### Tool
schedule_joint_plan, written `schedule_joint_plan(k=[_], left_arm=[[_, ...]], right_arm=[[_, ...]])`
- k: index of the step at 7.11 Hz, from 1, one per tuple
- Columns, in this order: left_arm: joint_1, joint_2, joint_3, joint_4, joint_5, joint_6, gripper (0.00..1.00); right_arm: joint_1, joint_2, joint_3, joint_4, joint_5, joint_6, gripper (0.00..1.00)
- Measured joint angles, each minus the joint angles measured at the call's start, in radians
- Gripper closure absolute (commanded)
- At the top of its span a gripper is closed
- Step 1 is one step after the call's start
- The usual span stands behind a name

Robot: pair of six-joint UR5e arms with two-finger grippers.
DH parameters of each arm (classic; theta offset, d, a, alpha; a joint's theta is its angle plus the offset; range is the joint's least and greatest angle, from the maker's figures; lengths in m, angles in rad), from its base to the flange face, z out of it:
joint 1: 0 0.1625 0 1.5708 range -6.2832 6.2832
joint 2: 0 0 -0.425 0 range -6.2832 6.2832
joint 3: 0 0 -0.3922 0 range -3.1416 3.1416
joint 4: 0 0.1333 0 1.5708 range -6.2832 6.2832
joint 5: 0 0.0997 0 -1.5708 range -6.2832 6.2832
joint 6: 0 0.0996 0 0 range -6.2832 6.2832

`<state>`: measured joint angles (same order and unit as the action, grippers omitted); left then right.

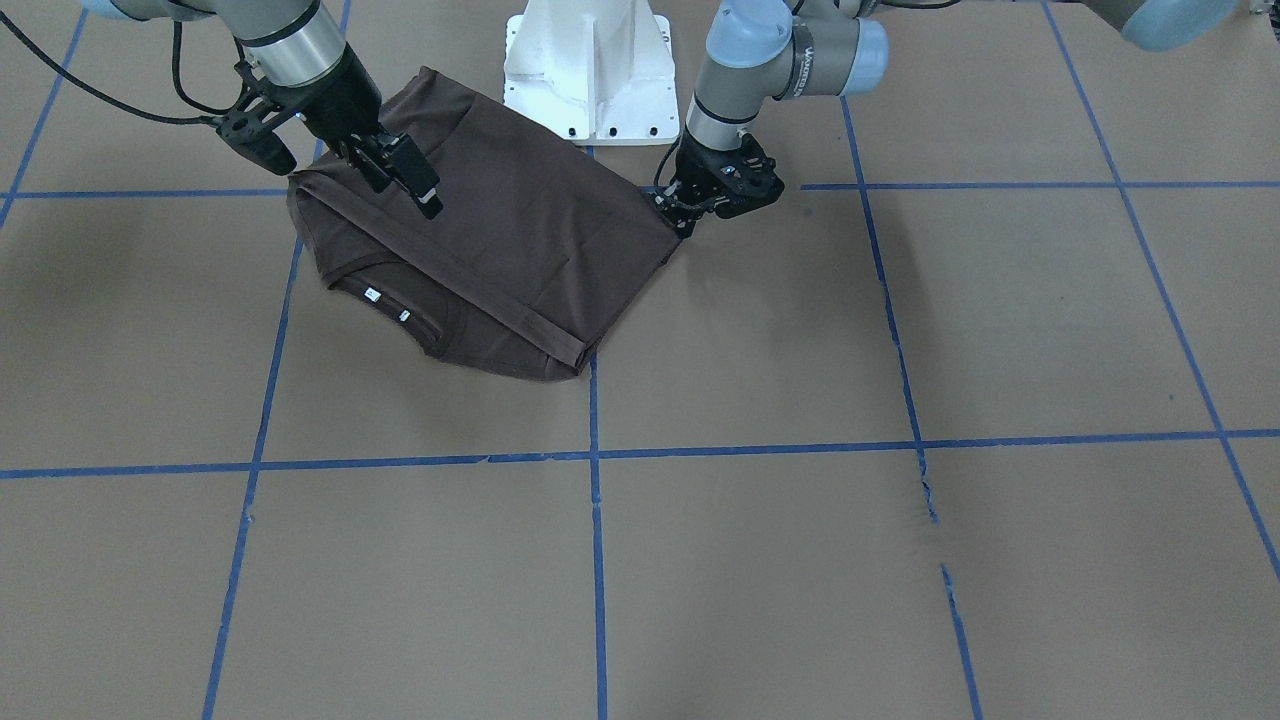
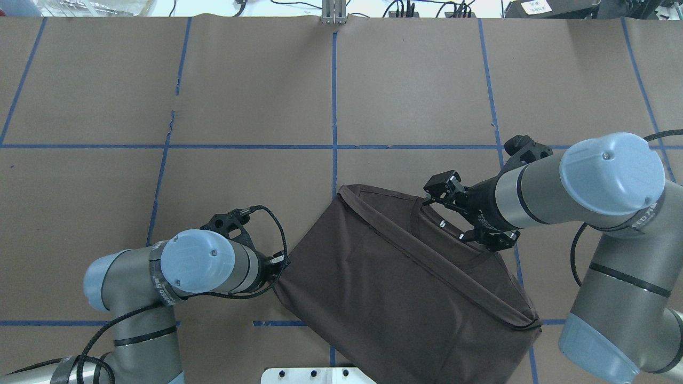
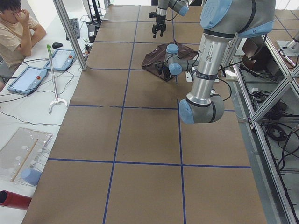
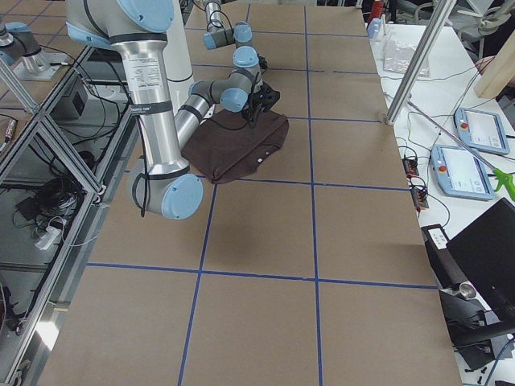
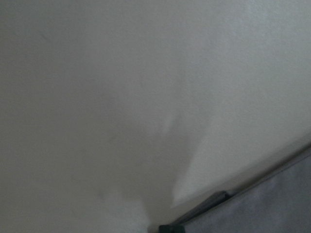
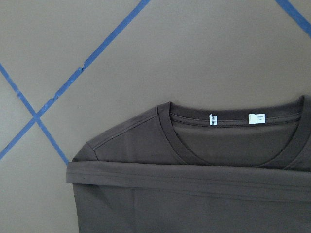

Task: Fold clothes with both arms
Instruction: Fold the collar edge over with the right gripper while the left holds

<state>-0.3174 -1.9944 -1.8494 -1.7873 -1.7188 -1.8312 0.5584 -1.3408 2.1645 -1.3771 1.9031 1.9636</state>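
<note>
Overhead exterior view, fold at risk: a pull by the left hand (image 1: 690,207), which grips the dark brown T-shirt (image 2: 395,288) at its left corner, would likely drag the layers askew. A shallow pinch by the right hand (image 2: 456,213), hovering over the ribbed collar (image 6: 233,114) with jaws spread and grasping nothing, would likely lift only the top layer. Shirt lies part-folded on the tabletop (image 2: 240,106) near the robot's base, hem doubled in a diagonal band just short of the collar.
</note>
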Motion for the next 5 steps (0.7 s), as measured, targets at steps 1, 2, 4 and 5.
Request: schedule_joint_plan(k=[1, 2, 4, 5], left_arm=[[-0.042, -0.004, -0.002, 0.009, -0.001, 0.049, 1.0], [-0.104, -0.014, 0.006, 0.008, -0.003, 0.108, 1.0], [-0.261, -0.132, 0.168, -0.086, -0.005, 0.136, 1.0], [-0.315, -0.228, 0.362, -0.227, -0.005, 0.114, 1.0]], right_arm=[[-0.001, 0.007, 0.0, 0.001, -0.02, 0.002, 0.0], [-0.002, 0.013, 0.0, 0.001, -0.049, 0.004, 0.0], [-0.006, 0.028, 0.0, 0.002, -0.091, 0.006, 0.0], [-0.007, 0.035, -0.001, 0.008, -0.106, 0.006, 0.0]])
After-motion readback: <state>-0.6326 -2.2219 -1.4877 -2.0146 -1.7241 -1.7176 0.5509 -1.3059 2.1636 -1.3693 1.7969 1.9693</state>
